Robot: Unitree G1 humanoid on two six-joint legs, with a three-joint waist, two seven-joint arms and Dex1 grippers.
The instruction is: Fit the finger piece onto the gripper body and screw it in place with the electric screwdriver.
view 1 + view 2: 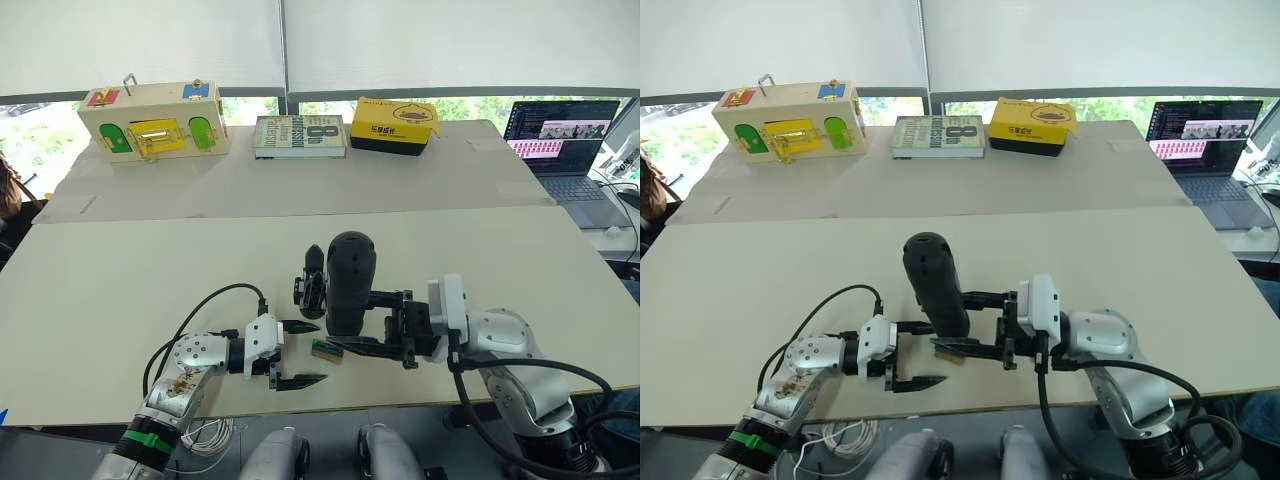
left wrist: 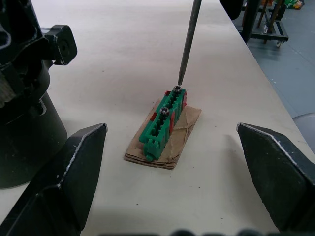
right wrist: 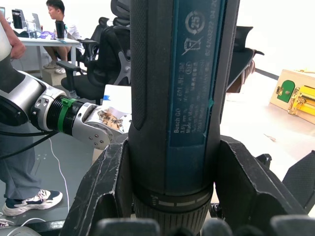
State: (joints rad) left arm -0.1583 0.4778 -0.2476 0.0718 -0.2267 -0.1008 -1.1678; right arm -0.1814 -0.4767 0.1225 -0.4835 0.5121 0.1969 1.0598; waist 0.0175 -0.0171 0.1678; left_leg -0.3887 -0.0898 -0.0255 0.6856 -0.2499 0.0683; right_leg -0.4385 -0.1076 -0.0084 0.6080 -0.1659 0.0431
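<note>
gripping the electric screwdriver (image 1: 351, 283), right claw (image 1: 372, 322) clamped; left claw (image 1: 300, 353) spread wide, empty.

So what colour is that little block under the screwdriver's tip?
Green, with red bits at its sides; the left wrist view shows the block best, below the screwdriver bit.

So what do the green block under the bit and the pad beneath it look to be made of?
The green block looks like moulded plastic: uniform matte colour, ribbed slots, with two dark metal-looking screw heads on top. The pad seems to be brown cardboard or paper, with creased surface and layered edge. The screwdriver bit looks like dull grey metal.
</note>
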